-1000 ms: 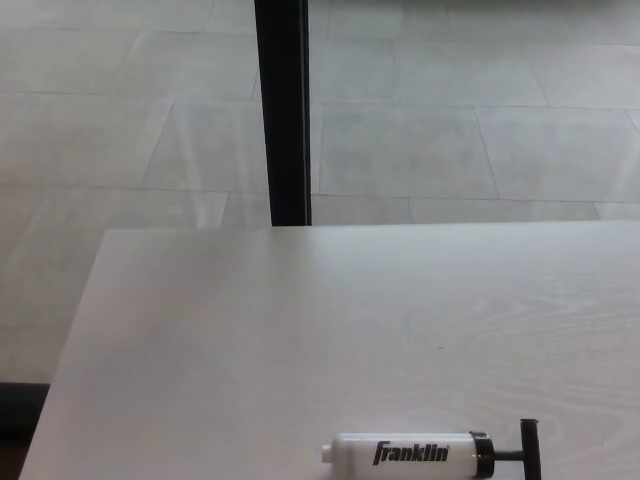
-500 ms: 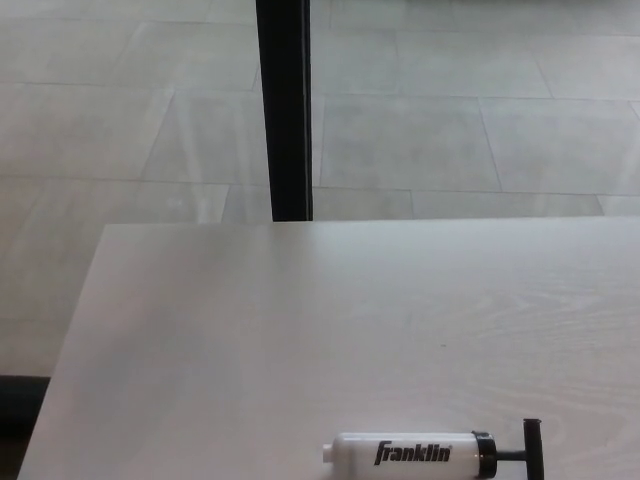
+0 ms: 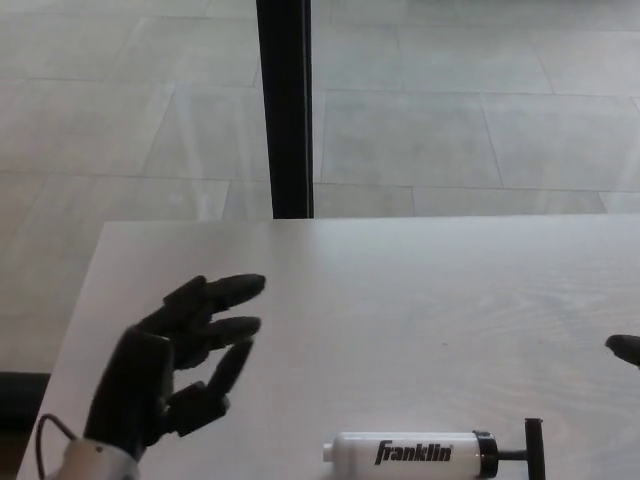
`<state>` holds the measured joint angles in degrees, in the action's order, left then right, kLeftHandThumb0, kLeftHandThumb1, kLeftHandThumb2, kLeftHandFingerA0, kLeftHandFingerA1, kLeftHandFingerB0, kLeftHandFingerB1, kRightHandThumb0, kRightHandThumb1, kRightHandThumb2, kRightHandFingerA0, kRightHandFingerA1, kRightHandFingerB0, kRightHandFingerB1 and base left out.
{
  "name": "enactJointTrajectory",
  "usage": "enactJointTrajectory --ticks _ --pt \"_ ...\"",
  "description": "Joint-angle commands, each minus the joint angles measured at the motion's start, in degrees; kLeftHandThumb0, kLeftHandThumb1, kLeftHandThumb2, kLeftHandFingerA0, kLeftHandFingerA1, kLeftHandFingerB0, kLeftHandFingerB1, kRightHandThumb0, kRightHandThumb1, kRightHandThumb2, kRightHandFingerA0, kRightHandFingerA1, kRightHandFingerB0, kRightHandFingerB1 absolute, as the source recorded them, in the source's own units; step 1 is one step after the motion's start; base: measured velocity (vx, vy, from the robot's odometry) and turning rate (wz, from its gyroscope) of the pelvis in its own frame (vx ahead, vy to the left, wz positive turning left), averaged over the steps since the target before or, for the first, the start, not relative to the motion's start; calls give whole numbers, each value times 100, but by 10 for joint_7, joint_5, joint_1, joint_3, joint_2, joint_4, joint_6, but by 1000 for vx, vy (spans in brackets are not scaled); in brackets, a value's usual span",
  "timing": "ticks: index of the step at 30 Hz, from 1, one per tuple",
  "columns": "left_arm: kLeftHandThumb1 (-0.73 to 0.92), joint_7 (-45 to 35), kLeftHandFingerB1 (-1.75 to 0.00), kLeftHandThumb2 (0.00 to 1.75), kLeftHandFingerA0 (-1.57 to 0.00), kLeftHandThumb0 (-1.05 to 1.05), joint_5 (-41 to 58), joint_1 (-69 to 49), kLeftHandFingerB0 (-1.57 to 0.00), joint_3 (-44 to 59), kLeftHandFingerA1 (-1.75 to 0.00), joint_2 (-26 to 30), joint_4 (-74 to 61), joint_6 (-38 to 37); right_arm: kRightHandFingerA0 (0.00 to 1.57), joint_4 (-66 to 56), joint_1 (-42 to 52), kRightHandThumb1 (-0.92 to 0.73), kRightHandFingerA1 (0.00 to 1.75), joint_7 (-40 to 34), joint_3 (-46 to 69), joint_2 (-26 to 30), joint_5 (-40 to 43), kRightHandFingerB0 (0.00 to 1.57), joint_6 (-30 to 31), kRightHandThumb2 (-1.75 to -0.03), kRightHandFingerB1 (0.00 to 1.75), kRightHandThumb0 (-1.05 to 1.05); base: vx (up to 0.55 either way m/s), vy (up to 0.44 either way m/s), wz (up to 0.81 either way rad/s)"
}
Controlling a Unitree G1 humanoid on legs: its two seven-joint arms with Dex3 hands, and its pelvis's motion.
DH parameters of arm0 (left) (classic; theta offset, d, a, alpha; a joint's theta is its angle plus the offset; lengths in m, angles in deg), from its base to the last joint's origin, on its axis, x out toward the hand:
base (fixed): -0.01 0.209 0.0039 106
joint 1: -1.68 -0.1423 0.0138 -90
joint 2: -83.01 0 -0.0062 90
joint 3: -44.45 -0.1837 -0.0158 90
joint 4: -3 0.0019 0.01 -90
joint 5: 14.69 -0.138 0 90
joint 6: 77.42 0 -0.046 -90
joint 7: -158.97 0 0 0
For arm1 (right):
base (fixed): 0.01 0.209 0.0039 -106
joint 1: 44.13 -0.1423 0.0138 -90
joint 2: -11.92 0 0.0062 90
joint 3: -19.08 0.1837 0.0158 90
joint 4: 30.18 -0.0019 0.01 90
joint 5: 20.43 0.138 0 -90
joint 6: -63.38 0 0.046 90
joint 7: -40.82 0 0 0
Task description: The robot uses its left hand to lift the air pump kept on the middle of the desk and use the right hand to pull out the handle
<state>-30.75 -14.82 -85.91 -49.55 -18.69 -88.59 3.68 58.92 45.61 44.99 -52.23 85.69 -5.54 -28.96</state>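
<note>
A white air pump [image 3: 405,454] marked "Franklin" lies on its side at the near edge of the pale desk [image 3: 400,290], nozzle to the left. Its black collar and T-handle [image 3: 531,450] point right, the handle pushed in close to the body. My left hand [image 3: 175,355] hovers over the desk left of the pump, open with its fingers spread and pointing up-right, holding nothing. It is well apart from the pump. Only a black tip of my right hand [image 3: 624,349] shows at the right edge, above and right of the handle.
A black vertical post [image 3: 285,105] stands beyond the desk's far edge, over a grey tiled floor [image 3: 450,120]. The desk's left edge runs diagonally past my left forearm.
My left hand has come into view from the lower left, fingers spread. A tip of my right hand has appeared at the right edge. The pump has not moved.
</note>
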Motion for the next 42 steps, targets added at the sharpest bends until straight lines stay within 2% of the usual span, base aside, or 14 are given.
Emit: enactJointTrajectory --ticks 1,7,12,14,15,25,27,29,32,35,39,40,41,42 --pt "73 -22 -45 63 -35 -57 -270 53 -39 -151 -56 68 -61 73 75 -62 -5 -76 93 -44 -19 -40 30 58 51 -63 46 -70 0 0 0" --pt "49 -83 -58 93 -21 -57 -346 112 -34 -214 -59 100 -54 121 77 -72 -4 -75 94 -46 -21 -51 40 57 64 -63 47 -70 0 0 0" --pt "70 -142 -41 61 -17 -75 -490 173 -26 -276 -59 125 -66 166 78 -81 -13 -58 94 -58 -14 -55 47 55 71 -88 58 -73 0 0 0" --pt "59 -202 -37 104 0 -87 -578 195 -9 -305 -42 134 -77 184 78 -89 -15 -57 96 -68 -9 -59 53 58 79 -88 59 -73 0 0 0" --pt "67 -260 0 109 0 -105 -621 209 0 -321 -18 135 -84 196 79 -88 -16 -57 97 -69 -6 -60 53 58 71 -88 60 -72 0 0 0" --pt "61 -331 0 106 0 -100 -712 241 0 -379 -17 103 -73 239 74 -88 -22 -73 100 -77 -4 -70 51 66 71 -62 53 -67 0 0 0" --pt "60 -362 0 105 0 -100 -745 249 0 -401 -18 92 -53 252 78 -85 -24 -61 94 -75 -2 -69 52 60 67 -103 66 -63 0 0 0" --pt "59 -387 -1 93 0 -103 -767 254 -3 -419 -1 82 -30 270 77 -89 -26 -71 99 -81 2 -74 57 68 69 -62 52 -66 0 0 0" --pt "73 -392 -14 62 0 -98 -780 254 0 -431 0 75 -14 287 76 -92 -23 -72 100 -80 2 -75 58 69 68 -62 52 -66 0 0 0" --pt "57 -358 -4 100 0 -95 -787 241 -6 -444 -16 58 16 327 78 -98 -20 -61 95 -77 6 -74 64 59 71 -103 65 -62 0 0 0" --pt "58 -309 -6 99 0 -95 -792 217 -3 -464 -17 44 48 363 78 -101 -23 -59 94 -83 8 -81 71 60 73 -102 65 -59 0 0 0" --pt "60 -295 -3 97 0 -101 -792 211 -11 -467 -9 41 53 371 78 -101 -24 -71 97 -84 8 -81 71 68 73 -61 51 -65 0 0 0" --pt "54 -273 -13 80 0 -90 -804 199 -5 -478 0 41 65 377 78 -98 -26 -59 93 -82 8 -80 72 60 72 -101 65 -62 0 0 0" --pt "58 -269 -11 97 0 -93 -811 198 -3 -483 -17 43 70 376 79 -98 -27 -70 98 -81 8 -80 72 68 72 -61 51 -65 0 0 0"
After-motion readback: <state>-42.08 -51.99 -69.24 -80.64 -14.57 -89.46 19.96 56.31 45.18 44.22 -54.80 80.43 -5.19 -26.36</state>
